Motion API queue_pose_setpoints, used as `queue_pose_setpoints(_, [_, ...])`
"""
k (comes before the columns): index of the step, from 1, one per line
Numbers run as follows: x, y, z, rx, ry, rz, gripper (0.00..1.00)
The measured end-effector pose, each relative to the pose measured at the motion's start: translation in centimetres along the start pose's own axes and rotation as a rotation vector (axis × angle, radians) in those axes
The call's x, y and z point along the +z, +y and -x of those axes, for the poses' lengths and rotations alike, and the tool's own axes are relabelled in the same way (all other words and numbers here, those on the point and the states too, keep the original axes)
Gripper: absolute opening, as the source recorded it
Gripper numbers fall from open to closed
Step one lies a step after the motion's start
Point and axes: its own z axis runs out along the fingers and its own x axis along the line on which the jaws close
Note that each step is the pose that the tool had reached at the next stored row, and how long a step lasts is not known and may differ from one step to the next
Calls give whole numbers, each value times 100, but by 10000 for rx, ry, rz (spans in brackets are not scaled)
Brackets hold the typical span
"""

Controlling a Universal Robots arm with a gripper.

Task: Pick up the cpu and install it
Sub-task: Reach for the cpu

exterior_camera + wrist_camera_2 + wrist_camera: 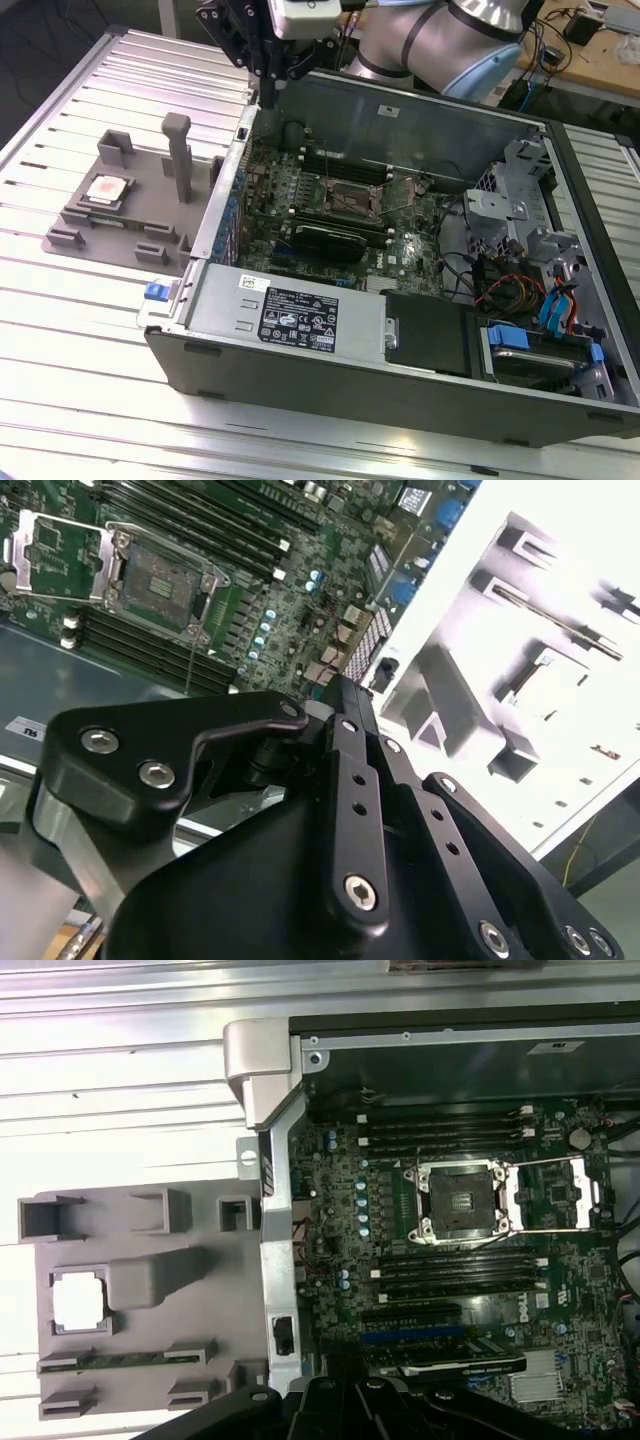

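Here, the cpu [105, 188] lies flat in a tray [145, 215] recess beside the case [300, 350]; the socket [352, 198] stands open and empty. My gripper [268, 92] hovers over the case wall, jaws together, holding nothing. I judge pick-up not yet begun: it calls for parted jaws above the chip.

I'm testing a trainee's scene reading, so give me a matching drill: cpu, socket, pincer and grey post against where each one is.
1 cpu
2 socket
3 pincer
4 grey post

a above the case wall
b on the motherboard, frame swung open
c upright on the grey fixture
d flat in the grey fixture, outside the case

Pairs: 1-d, 2-b, 3-a, 4-c.
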Motion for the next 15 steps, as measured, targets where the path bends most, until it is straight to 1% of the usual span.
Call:
queue_pose_setpoints(9, [-3,16,-141,9,0,-1,11])
queue_pose_setpoints(10, [-3,18,-175,11,0,-1,11])
queue_pose_setpoints(15, [-3,24,-270,14,-1,0,11])
